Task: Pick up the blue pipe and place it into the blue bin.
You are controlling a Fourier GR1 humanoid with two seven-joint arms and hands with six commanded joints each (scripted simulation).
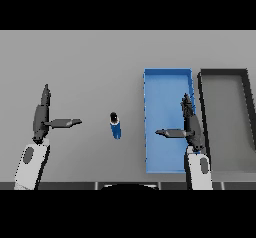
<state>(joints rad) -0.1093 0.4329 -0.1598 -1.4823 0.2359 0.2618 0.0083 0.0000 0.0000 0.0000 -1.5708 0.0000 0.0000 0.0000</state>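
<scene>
A short blue pipe with a dark top stands upright on the grey table, just left of the blue bin. My right hand hovers over the bin's right side, fingers straight and thumb pointing left toward the pipe, holding nothing. At the left of the table my left hand is open too, its thumb pointing right at the pipe from a short distance away.
A dark grey bin sits right beside the blue bin, on its right. The table's front edge runs just below both forearms.
</scene>
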